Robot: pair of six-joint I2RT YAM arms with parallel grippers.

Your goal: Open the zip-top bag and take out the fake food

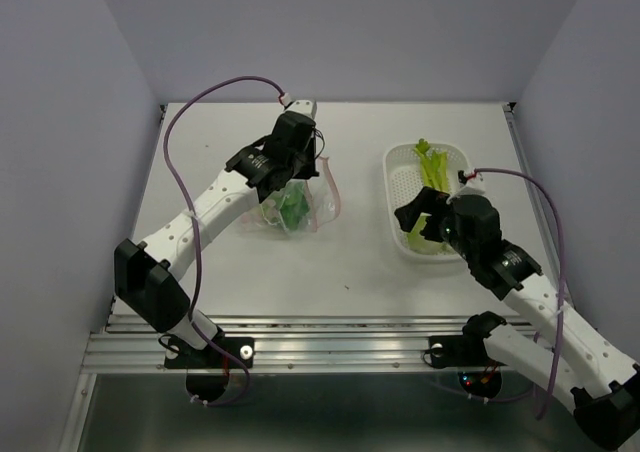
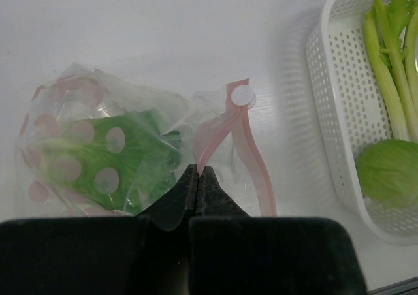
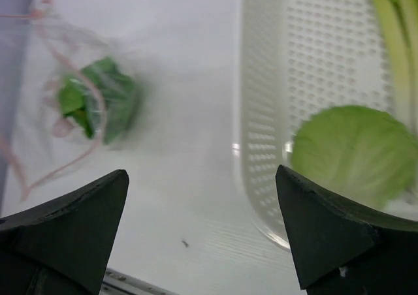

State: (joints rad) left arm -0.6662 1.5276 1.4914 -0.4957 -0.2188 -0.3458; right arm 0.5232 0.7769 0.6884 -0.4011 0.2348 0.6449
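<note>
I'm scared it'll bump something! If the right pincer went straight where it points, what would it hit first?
Probably the bare white table, just beside the white basket's wall. The open right pincer might clip that wall; depth is unclear.

Readable text: none in any view.
Zip-top bag [image 2: 111,151]: printed pink and white round dots only, no letters or numbers.
Basket [image 2: 326,112]: plain white perforated plastic, no label.
Left arm [image 1: 262,162]: small pale marks, perhaps a label, too small to read.
</note>
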